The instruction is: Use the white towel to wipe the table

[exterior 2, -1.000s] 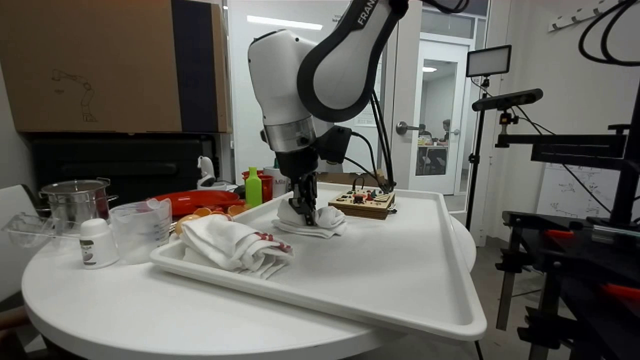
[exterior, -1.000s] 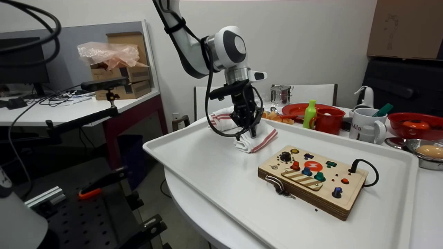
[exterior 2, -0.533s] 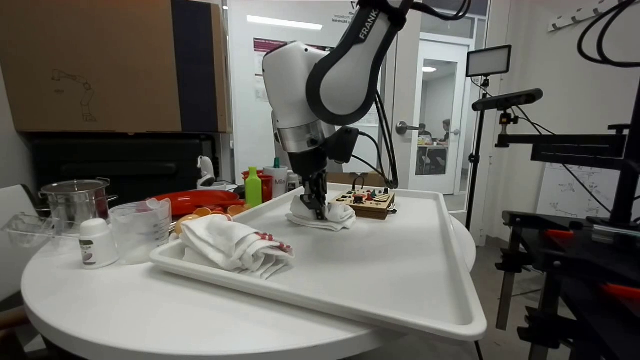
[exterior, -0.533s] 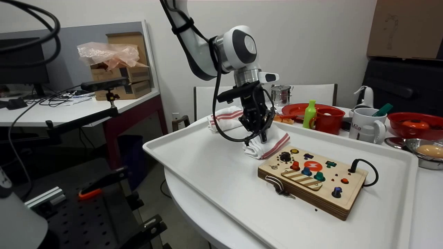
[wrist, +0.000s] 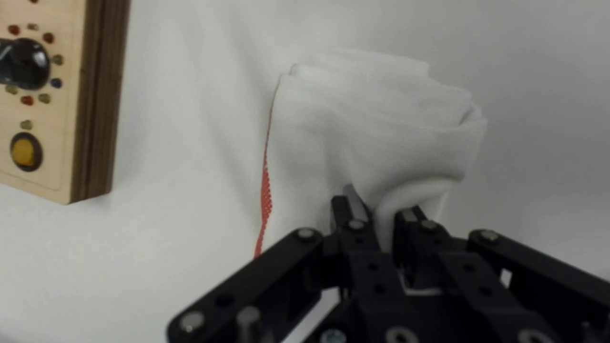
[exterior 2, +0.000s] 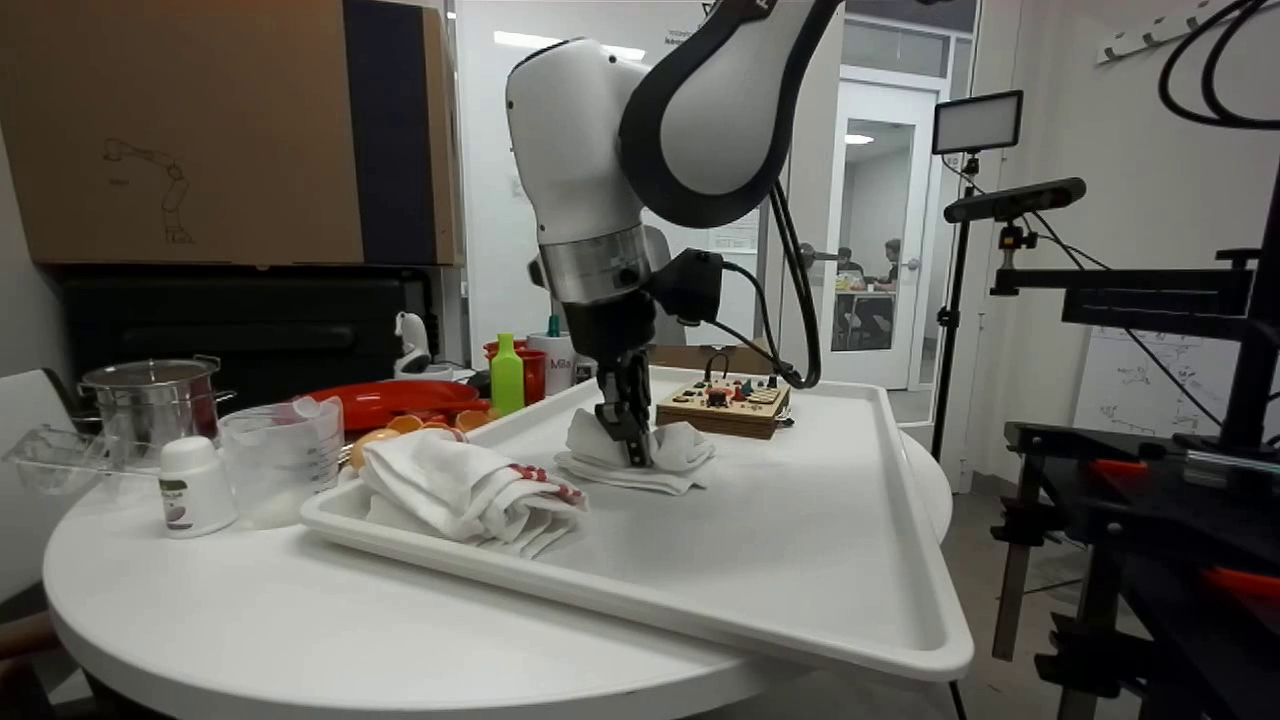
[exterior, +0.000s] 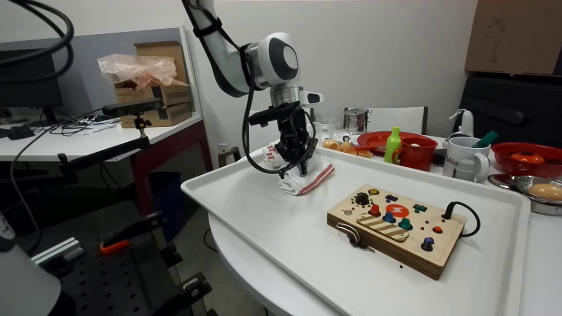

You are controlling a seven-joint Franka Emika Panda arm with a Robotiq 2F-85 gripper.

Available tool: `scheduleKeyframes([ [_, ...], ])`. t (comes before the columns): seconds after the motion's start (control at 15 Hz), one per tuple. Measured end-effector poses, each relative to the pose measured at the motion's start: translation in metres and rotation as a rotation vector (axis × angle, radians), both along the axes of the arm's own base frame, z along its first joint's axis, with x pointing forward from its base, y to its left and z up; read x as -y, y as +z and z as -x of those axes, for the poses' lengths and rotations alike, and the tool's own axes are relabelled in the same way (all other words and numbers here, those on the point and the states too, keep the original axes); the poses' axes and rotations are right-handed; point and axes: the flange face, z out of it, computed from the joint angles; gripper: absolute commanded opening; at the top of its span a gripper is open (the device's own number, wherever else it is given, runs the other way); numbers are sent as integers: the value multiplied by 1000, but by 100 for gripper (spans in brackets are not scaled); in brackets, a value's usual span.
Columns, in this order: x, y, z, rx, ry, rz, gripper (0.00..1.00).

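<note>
A folded white towel with a red stripe (exterior: 303, 183) lies on the white tray (exterior: 259, 215). It also shows in an exterior view (exterior 2: 685, 455) and in the wrist view (wrist: 371, 119). My gripper (wrist: 381, 205) points down and is shut on a raised fold of this towel, cloth pinched between its fingers. The rest of the towel lies flat on the tray under and around the fingertips. A second white towel with red stripes (exterior 2: 470, 490) lies bunched at the tray's corner, partly behind the gripper in an exterior view (exterior: 272, 157).
A wooden board with knobs and switches (exterior: 395, 228) sits on the tray; its edge shows in the wrist view (wrist: 100, 100). Beyond the tray rim stand a green bottle (exterior: 393, 145), a red mug (exterior: 416, 153), a white mug (exterior: 463, 160) and a measuring cup (exterior 2: 280, 455).
The gripper and held towel first slid towards the wooden board, then slid back away from it, past their earlier place and nearer the second towel. The board and second towel stayed put.
</note>
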Motion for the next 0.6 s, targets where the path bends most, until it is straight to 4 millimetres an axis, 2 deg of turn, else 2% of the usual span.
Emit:
scheduleKeyframes([
  [0.27, -32, 2, 34, -42, 27, -39, 3],
  [0.4, -37, 0, 47, -59, 33, -39, 3],
  [0.47, -38, -1, 52, -64, 33, -36, 14],
  [0.6, -38, 0, 52, -63, 32, -36, 14],
])
